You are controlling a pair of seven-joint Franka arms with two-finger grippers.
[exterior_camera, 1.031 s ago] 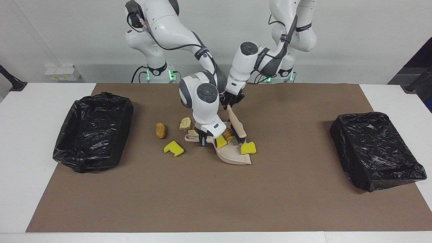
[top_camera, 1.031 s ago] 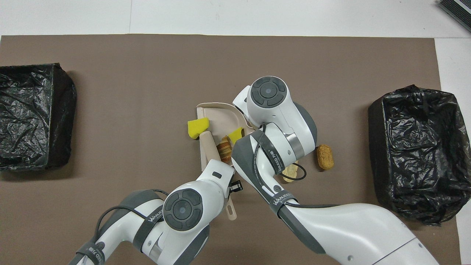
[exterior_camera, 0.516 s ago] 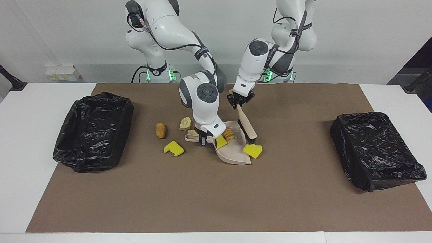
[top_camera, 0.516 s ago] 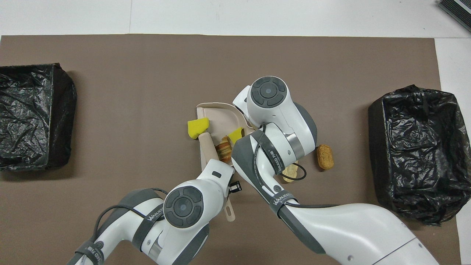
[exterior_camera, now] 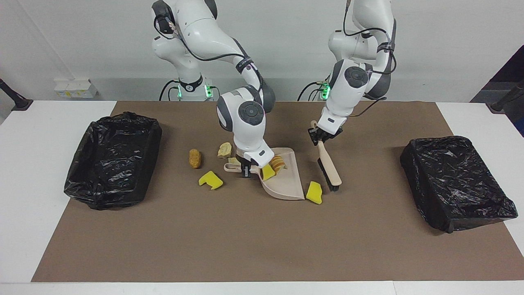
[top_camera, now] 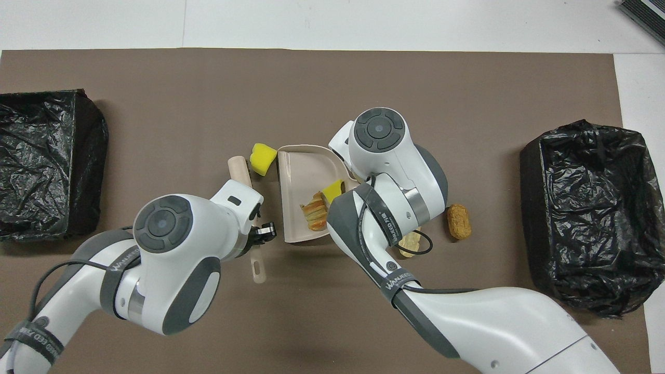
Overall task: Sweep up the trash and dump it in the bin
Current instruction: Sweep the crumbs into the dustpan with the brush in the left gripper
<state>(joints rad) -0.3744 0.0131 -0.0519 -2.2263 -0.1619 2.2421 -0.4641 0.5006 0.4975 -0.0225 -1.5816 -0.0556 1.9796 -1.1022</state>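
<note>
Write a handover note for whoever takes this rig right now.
Left hand: shut on the brush handle, bristles beside the dustpan mouth.
Right hand: shut on the dustpan handle.
In the pan: bread-like piece, yellow chunk.
Loose: yellow chunk at the lip, yellow chunk, brown piece, beige lump.
Done: two pieces swept in.
Left: sweep the rest, dump in a black bin.

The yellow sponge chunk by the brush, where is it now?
On the brown mat, the yellow sponge chunk lies just outside the beige dustpan mouth, beside the brush bristles.
</note>
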